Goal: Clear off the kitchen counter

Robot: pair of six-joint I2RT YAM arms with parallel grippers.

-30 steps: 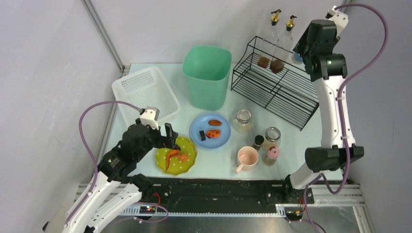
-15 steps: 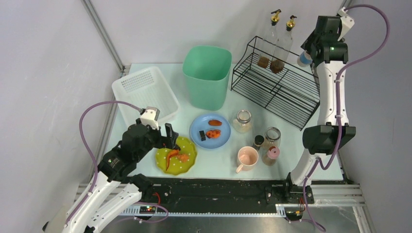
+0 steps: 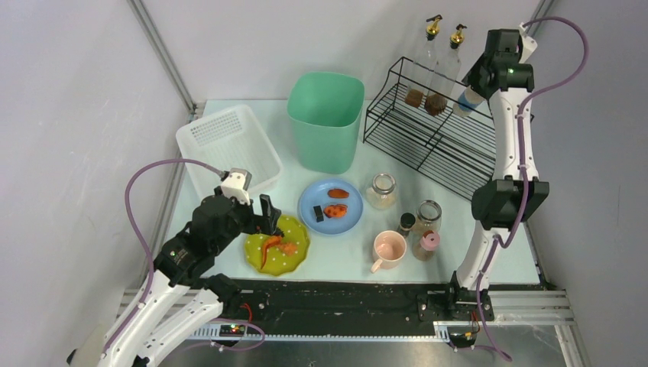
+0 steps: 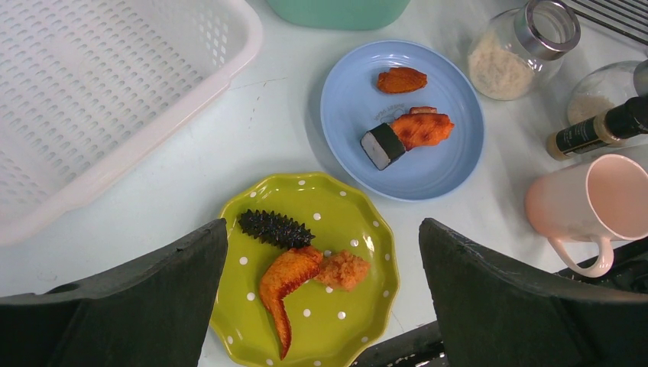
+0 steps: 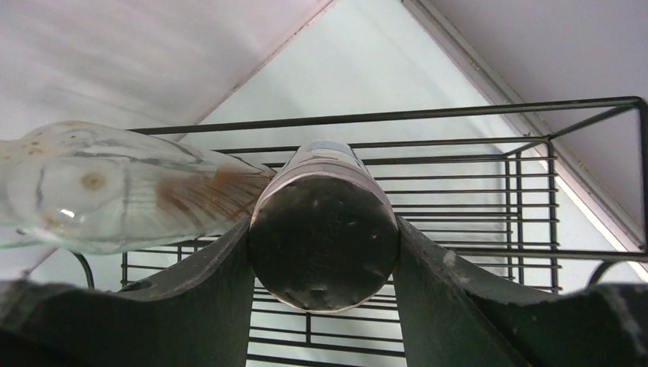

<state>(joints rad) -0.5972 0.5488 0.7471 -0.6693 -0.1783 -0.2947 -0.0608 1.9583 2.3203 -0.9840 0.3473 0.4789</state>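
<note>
The kitchen counter [image 3: 451, 229] carries dishes and jars. My left gripper [image 3: 269, 218] is open and empty, hovering over a green polka-dot plate [image 3: 277, 246] near the front edge. In the left wrist view the gripper [image 4: 322, 229] frames that plate [image 4: 367, 306], which holds a chicken wing [image 4: 283, 283], a black spiky piece [image 4: 273, 227] and an orange lump [image 4: 344, 269]. My right gripper [image 3: 477, 80] is raised at the back right, shut on a round dark-capped bottle [image 5: 322, 237] above the black wire rack [image 3: 435, 141]. Its jaws [image 5: 322, 252] press both sides of the bottle.
A blue plate [image 3: 348, 218] with food bits lies beside the green one. A mint bin [image 3: 325, 118] and a white basket [image 3: 229, 145] stand behind. Two glass jars [image 3: 380, 189], a pink mug [image 3: 390, 248] and small bottles [image 3: 426, 245] cluster front right. Two oil bottles [image 3: 432, 57] stand in the rack.
My right wrist has swung left and down towards the wire rack's back corner, carrying the bottle. The left arm has not moved.
</note>
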